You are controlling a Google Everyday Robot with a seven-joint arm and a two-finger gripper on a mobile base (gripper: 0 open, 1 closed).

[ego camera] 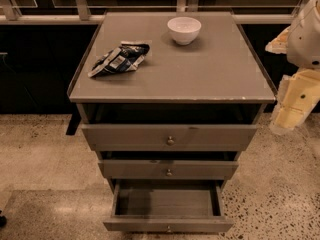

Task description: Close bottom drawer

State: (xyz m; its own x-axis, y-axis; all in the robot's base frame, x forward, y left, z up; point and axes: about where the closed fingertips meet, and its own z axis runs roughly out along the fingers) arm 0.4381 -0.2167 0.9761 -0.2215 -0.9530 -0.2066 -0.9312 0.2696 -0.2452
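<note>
The counter (pixel 220 79) fills mid-frame; under it the bottom drawer (pixel 167 204) stands pulled out farthest, lower centre, its front running left to right. My tool (pixel 289 111) hangs at the right edge, up and right of that drawer; it is spread wide open. The drawer's knob (pixel 169 229) lies down-left of my tool.

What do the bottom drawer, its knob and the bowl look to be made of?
Bottom drawer: likely painted wood, with a matte grey-brown surface. Knob: seemingly metal, small and round with a slight shine. Bowl: probably glazed ceramic, smooth and white. The claw hangs beside the right side of the cabinet.
</note>
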